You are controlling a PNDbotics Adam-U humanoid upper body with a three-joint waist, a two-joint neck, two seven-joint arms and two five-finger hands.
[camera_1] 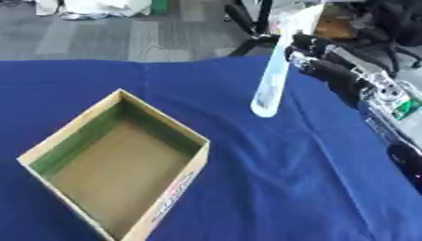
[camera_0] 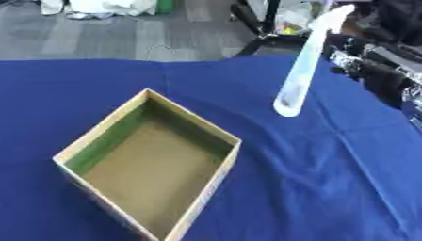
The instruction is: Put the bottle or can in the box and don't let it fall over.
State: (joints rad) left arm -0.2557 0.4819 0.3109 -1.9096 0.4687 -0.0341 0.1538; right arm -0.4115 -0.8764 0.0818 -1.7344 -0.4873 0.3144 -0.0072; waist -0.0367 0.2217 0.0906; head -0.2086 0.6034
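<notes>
1. Plainly, in the left eye view, a pale translucent bottle [camera_0: 301, 70] stands on the blue-clothed table [camera_0: 329, 188], its base low and toward the table's middle, its top reaching up toward the far right corner. The right hand [camera_0: 362, 61] comes in from that corner. From this side I cannot tell how near its fingers are to the bottle.

2. Also in this view, the open cardboard box [camera_0: 70, 153] sits toward the table's near left, empty, one corner pointing at the far edge. The bottle's base is well apart from it, to the right of the box's far corner and not yet over the opening.

3. Now in the right eye view, the fingers [camera_1: 309, 49] of the right hand are open by the bottle's upper part, so the hand has yet to grip it. The left hand shows in neither view.

4. Judging the step in hand as the reach for the bottle: the bottle should be kept upright as it goes down, since a tilted base would likely tip on landing.

5. It seems wise to lower it toward the middle of the box floor, clear of the walls, and release only once the base rests flat.
</notes>
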